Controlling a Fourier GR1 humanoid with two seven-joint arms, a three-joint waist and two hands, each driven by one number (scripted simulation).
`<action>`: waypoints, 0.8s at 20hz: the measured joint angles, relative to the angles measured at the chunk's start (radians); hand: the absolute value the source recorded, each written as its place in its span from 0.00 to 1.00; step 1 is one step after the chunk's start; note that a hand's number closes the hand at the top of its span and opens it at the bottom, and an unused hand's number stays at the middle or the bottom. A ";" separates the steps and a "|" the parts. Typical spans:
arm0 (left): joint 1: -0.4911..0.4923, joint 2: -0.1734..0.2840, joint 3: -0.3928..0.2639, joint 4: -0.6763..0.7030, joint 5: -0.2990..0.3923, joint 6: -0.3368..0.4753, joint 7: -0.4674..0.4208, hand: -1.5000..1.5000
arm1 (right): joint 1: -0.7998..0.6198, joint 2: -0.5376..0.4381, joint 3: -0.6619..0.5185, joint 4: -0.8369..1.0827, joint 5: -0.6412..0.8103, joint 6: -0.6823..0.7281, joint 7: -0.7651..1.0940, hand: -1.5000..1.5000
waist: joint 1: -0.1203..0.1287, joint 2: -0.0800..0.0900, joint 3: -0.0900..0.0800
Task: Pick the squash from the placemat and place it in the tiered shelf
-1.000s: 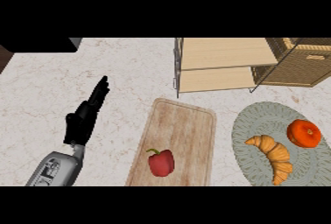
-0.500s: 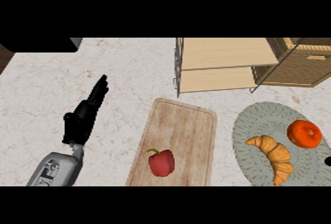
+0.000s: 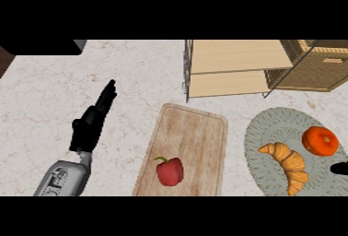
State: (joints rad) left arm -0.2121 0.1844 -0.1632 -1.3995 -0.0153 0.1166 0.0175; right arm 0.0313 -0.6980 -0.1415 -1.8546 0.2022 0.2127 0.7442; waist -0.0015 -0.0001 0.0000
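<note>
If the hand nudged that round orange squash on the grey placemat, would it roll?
Probably a little: the round orange squash looks squat and flattened, so it should settle quickly. The grey placemat looks woven, likely slowing it.

Pepper [image 3: 169, 171] on cutting board [image 3: 185, 147]; croissant [image 3: 288, 165], squash [image 3: 320, 140] on placemat [image 3: 268, 133] right; shelf [image 3: 231, 67] behind

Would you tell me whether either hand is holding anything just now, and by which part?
Nothing is held. The left hand rests open, fingers straight; only a tip of the right hand shows.
</note>
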 measured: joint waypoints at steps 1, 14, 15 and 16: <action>0.010 0.003 0.004 -0.016 -0.002 -0.007 0.006 0.50 | -0.017 0.007 -0.005 0.010 0.007 0.012 0.012 0.00 | 0.001 0.000 0.000; 0.029 -0.038 0.048 -0.038 -0.052 -0.052 0.022 0.50 | -0.037 0.126 -0.043 0.053 0.149 0.119 -0.012 0.00 | 0.000 0.000 0.000; 0.031 -0.039 0.053 -0.044 -0.053 -0.058 0.022 0.50 | -0.054 0.131 -0.045 0.067 0.157 0.130 -0.010 0.00 | 0.000 0.000 0.000; 0.030 -0.042 0.056 -0.047 -0.055 -0.061 0.028 0.50 | -0.053 0.138 -0.047 0.082 0.173 0.132 -0.026 0.00 | 0.001 0.000 0.000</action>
State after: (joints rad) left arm -0.1825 0.1425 -0.1076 -1.4467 -0.0706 0.0551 0.0457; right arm -0.0222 -0.5603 -0.1884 -1.7725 0.3751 0.3445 0.7182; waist -0.0008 -0.0005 -0.0002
